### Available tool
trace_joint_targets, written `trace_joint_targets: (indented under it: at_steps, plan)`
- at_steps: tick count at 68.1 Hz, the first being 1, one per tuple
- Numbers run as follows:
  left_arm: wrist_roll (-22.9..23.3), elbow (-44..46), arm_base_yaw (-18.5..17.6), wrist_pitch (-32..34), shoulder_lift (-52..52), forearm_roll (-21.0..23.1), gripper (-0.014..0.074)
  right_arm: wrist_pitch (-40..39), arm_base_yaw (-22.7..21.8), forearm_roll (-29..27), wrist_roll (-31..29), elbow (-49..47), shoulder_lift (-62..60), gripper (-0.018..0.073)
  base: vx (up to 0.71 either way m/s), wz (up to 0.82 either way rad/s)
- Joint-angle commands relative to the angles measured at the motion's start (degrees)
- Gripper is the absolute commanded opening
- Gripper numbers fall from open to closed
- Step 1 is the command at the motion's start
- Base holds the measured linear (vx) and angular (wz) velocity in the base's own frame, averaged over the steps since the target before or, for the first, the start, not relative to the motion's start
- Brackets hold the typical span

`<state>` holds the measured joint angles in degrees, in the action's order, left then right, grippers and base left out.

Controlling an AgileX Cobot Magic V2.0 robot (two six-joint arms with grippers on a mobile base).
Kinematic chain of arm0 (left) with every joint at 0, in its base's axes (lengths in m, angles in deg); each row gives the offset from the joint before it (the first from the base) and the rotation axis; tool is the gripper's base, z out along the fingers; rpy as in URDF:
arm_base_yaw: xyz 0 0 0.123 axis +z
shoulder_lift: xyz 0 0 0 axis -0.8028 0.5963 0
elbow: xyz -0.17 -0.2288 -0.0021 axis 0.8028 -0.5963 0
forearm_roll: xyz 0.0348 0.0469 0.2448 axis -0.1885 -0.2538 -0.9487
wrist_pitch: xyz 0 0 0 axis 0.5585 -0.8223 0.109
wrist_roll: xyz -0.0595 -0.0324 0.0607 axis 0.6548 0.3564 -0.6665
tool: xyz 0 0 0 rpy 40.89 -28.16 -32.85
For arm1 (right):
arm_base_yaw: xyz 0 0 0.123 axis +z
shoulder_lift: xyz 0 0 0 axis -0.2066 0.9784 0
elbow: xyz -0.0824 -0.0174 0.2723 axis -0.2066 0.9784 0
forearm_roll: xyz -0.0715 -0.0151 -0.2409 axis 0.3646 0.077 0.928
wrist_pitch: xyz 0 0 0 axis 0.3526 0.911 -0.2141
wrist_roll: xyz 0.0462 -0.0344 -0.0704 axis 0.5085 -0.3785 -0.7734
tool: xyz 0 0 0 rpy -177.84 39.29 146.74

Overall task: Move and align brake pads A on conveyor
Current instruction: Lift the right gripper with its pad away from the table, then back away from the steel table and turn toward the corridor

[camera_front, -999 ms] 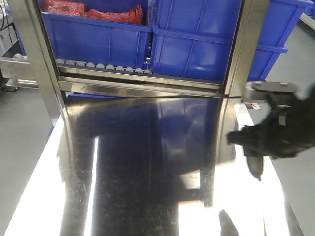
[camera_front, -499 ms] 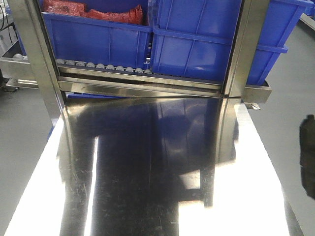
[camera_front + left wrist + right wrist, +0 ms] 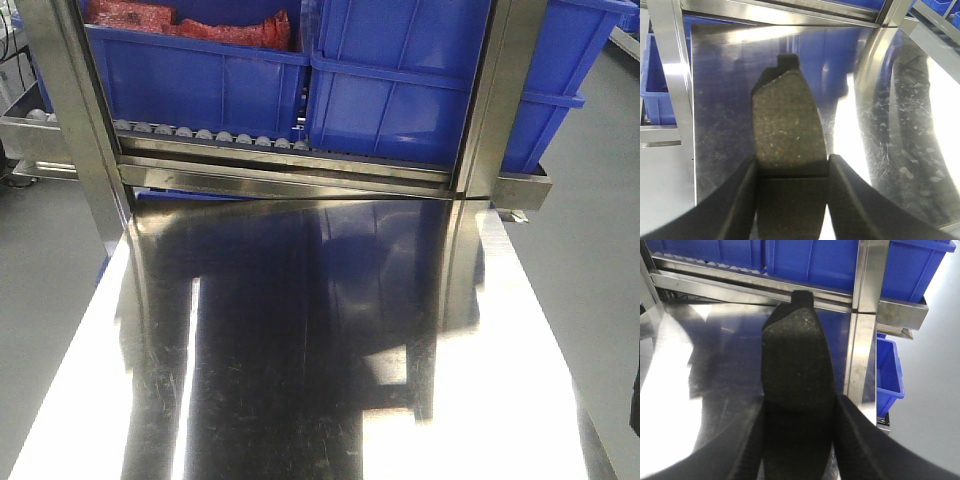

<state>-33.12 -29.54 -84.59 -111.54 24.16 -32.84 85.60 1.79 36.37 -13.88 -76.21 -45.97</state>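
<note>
Squeezed between the two black fingers (image 3: 740,200) of the left gripper (image 3: 792,162): the first brake pad (image 3: 787,120). Jaws closed only as wide as the pad, pressing on both of its long sides. Rough grey-brown face up, dotted with tiny pale specks, with a small dark tab at the far end. Up over the shiny steel table (image 3: 720,100), far end pointing toward the back of the table.

Much the same at the right gripper (image 3: 800,407): closed tight on the second brake pad (image 3: 797,355), with one black finger (image 3: 852,435) on each long side. Darker here, almost black, with a little tab at the far tip. Over the right part of the steel table, close to its right edge, tip pointing at the rail of the roller rack (image 3: 715,282), just left of a steel post (image 3: 867,290).

Further out, in the front view: the bright, mirror-like table top, then the rack at the back. Big blue bins (image 3: 400,80) sitting on the rollers, with some red stuff (image 3: 180,20) in the left one. At the far right edge, a small dark shape (image 3: 636,400), too little of it seen to tell what.
</note>
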Motion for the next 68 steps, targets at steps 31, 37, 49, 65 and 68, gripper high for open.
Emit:
trace_joint_targets:
  at_steps: [31, 37, 49, 65, 68]
  plan:
    - [0.0, 1.8, -0.2, 4.9, 0.6, -0.7, -0.0006, -6.2, -0.4, 0.2, -0.2, -1.7, 0.2, -0.0007, 0.0, 0.0]
    - [0.0, 1.8, -0.2, 4.9, 0.6, -0.7, -0.0006, -6.2, -0.4, 0.2, -0.2, -1.7, 0.2, -0.0007, -0.01, 0.05]
    - [0.0, 1.8, -0.2, 4.9, 0.6, -1.1, -0.0008, -6.2, -0.4, 0.2, -0.2, -1.7, 0.2, -0.0007, -0.06, 0.24]
    - [0.0, 1.8, -0.2, 4.9, 0.6, -1.1, -0.0006, -6.2, -0.4, 0.2, -0.2, -1.7, 0.2, -0.0007, -0.15, 0.61]
    - [0.0, 1.8, -0.2, 4.9, 0.6, -1.1, -0.0006, -6.2, -0.4, 0.2, -0.2, -1.7, 0.2, -0.0007, -0.2, 0.77]
